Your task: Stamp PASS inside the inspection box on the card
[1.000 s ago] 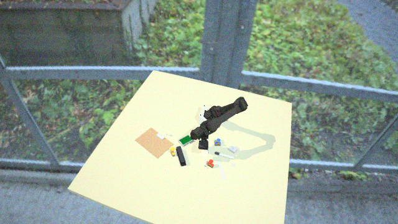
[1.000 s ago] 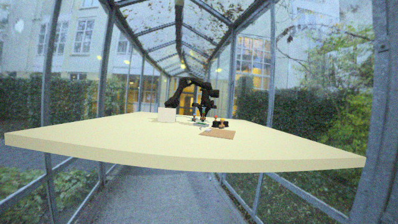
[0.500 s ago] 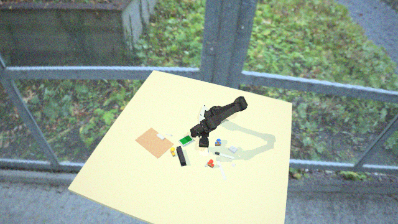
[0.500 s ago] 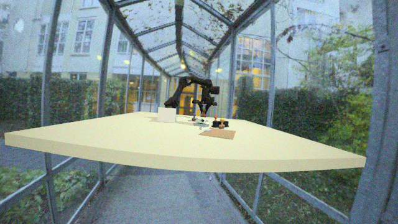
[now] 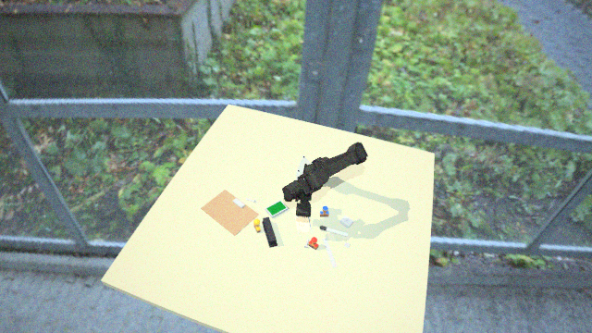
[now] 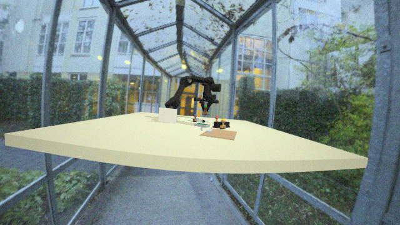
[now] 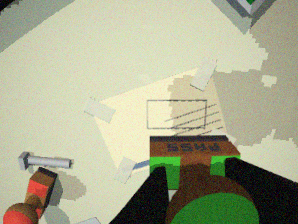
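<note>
My gripper (image 5: 303,215) (image 6: 205,107) (image 7: 196,171) is shut on the PASS stamp (image 6: 205,112) (image 7: 195,148), a brown block with green sides, PASS lettering and a green-topped knob. It holds the stamp above the bench. The pale card (image 5: 302,225) (image 7: 125,120) is taped down below it. The inspection box (image 7: 147,115) is a thin outline on the card; no print shows inside it. Slanted lines cross its lower right part. In the wrist view the stamp covers the card just below the box. The green ink pad (image 5: 277,208) (image 6: 202,124) lies beside the card.
A red-knobbed stamp (image 5: 314,242) (image 7: 37,192), a blue one (image 5: 325,211) (image 6: 195,117) and a yellow one (image 5: 257,226) (image 6: 223,122) stand around. A black block (image 5: 269,232), a marker (image 5: 337,231), a bolt (image 7: 49,161), a brown mat (image 5: 222,213) and an upright white panel (image 6: 167,115) are there too.
</note>
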You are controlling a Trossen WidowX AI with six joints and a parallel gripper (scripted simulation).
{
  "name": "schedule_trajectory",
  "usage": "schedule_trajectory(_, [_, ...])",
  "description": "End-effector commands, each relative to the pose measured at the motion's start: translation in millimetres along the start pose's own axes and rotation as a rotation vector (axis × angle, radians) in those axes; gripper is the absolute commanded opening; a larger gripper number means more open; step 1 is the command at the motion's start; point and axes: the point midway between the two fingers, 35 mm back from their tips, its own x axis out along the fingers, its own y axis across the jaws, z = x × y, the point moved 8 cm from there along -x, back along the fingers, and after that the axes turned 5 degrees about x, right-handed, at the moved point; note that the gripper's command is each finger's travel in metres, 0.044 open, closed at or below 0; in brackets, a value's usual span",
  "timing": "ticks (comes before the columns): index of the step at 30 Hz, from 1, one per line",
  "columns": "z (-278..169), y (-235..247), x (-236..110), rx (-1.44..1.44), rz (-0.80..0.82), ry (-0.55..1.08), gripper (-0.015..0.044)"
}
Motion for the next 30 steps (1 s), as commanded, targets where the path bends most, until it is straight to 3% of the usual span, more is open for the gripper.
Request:
schedule_trajectory(1, [7,13,-4,-0.009,0.000,-0.004,0.0000])
schedule_trajectory(30, [64,102,-3,-0.020,0.005,-0.007,0.0000])
